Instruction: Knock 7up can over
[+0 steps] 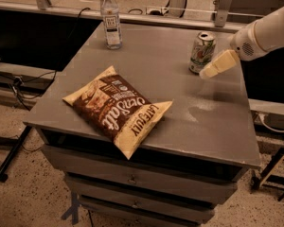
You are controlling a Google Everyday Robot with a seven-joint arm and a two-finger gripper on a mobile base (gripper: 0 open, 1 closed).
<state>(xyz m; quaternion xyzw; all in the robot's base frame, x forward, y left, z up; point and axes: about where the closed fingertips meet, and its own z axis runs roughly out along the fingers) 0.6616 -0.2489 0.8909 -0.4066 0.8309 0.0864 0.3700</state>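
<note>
The 7up can (201,52), silver-white with green and red markings, stands upright at the back right of the grey table (180,122). My gripper (209,72) comes in from the right on a white arm. Its cream-coloured fingers (220,64) point down and to the left. Their tip is right next to the can's lower right side, well above the tabletop. I cannot tell whether the tip touches the can.
A clear water bottle (111,20) with a white cap stands at the back left of the table. A brown chip bag (116,109) lies flat near the front edge. Drawers sit under the tabletop. A rail with cables runs behind the table.
</note>
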